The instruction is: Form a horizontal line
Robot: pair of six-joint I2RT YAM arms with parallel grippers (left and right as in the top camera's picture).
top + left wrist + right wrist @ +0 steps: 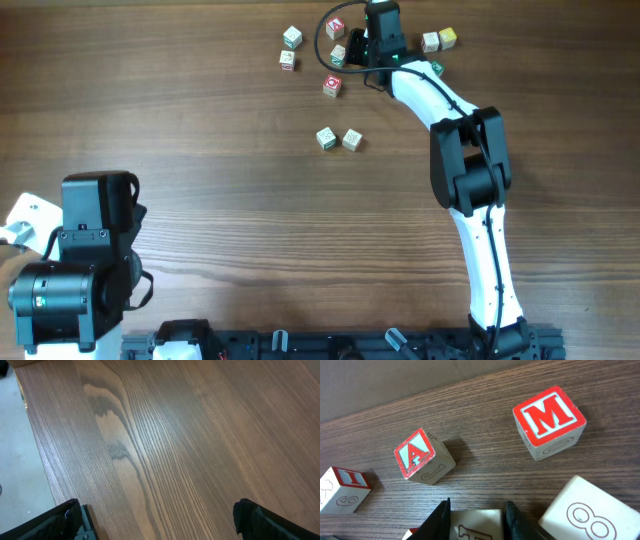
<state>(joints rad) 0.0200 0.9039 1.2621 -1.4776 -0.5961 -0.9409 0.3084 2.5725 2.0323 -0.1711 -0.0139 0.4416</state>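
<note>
My right gripper (pixel 476 517) is shut on a whitish letter cube (pixel 479 525) with a brown outlined letter on top, low over the table at the far edge (pixel 357 47). Around it stand loose cubes: a red M cube (pixel 549 420), a red A cube (pixel 422 456), a red I cube (pixel 342 489) and a white 8 cube (pixel 585 512). Two cubes (pixel 339 139) stand side by side in a short row at the table's middle. No row of three shows. My left gripper (pixel 160 522) is open and empty over bare wood.
Several loose cubes lie at the far edge: two at the left (pixel 290 48), two red-topped (pixel 332 86), two at the right (pixel 439 40). The left arm (pixel 80 260) is folded at the near left corner, by the table's left edge (pixel 30 435).
</note>
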